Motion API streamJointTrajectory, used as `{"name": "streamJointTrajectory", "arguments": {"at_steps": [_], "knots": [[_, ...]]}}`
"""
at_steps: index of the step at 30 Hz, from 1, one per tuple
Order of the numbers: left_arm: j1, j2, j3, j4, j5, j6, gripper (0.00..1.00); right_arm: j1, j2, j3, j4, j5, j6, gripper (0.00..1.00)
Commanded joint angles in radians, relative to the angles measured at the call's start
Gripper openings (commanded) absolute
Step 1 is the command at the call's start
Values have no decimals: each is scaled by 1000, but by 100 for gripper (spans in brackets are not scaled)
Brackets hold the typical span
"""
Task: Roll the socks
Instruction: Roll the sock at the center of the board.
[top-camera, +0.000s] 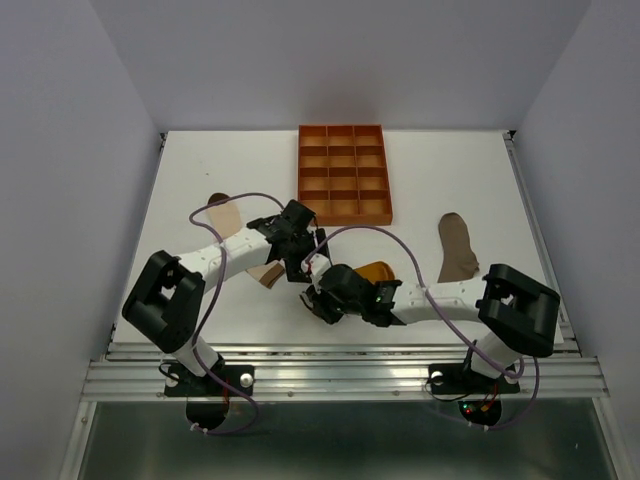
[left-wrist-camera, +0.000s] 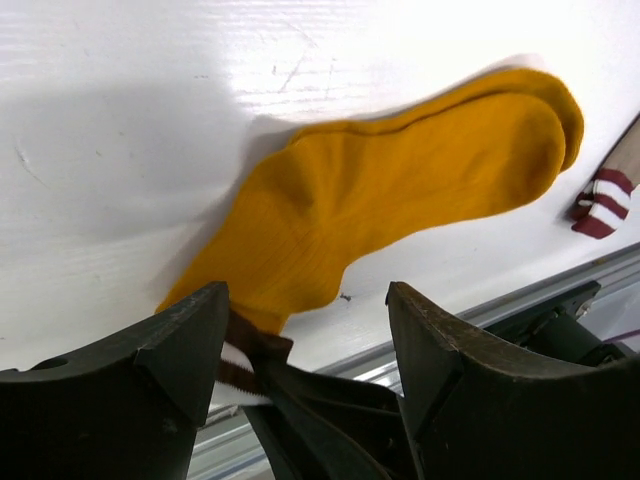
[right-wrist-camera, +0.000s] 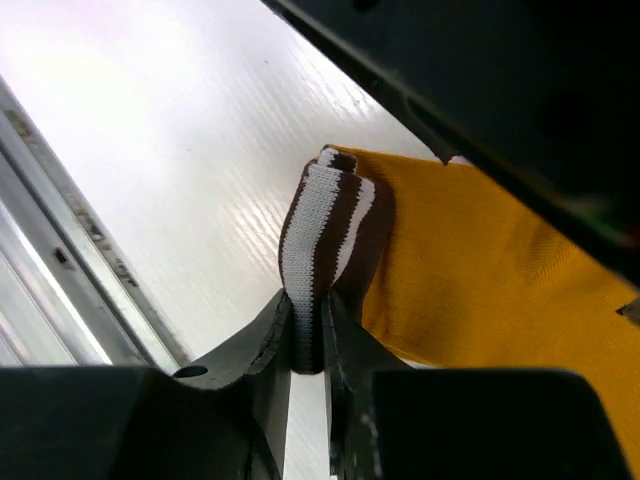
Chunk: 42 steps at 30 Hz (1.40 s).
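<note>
The mustard-yellow sock (left-wrist-camera: 400, 190) lies flat on the white table, its toe end away from the arms (top-camera: 378, 270). Its brown-and-white striped cuff (right-wrist-camera: 320, 220) is folded and pinched between the fingers of my right gripper (right-wrist-camera: 308, 300), which is shut on it. My left gripper (left-wrist-camera: 310, 300) stands open just above that cuff, with one finger (left-wrist-camera: 180, 340) beside the striped edge and nothing between the jaws but part of the sock and the right gripper's fingers. Both grippers meet near the table's front middle (top-camera: 310, 282). A taupe-brown sock (top-camera: 457, 247) lies at the right.
An orange gridded tray (top-camera: 342, 172) stands at the back middle. A cream and tan sock (top-camera: 222, 210) lies partly under the left arm. Another sock's striped end (left-wrist-camera: 605, 200) shows at the right edge of the left wrist view. The metal front rail (top-camera: 340, 370) runs close in front of the grippers.
</note>
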Motion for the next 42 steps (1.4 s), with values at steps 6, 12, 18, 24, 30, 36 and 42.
{"name": "streamJointTrajectory", "arguments": {"at_steps": [6,12,18,24,30,36,42], "knots": [[51,-99,-53,9,0,13,75,-133,10,-58,39,-228,118,1],[73,-107,-77,22,-5,18,75,-144,68,-55,70,-311,134,1],[96,-115,-90,14,-22,21,75,-175,74,-75,113,-384,175,1],[105,-139,-107,8,-42,23,75,-210,91,-110,191,-492,252,1],[106,-174,-127,14,-56,26,75,-291,96,-138,211,-510,347,1],[106,-207,-161,51,-28,52,75,-386,131,-167,257,-639,441,1],[102,-210,-216,129,52,53,75,-440,174,-164,259,-668,508,1]]}}
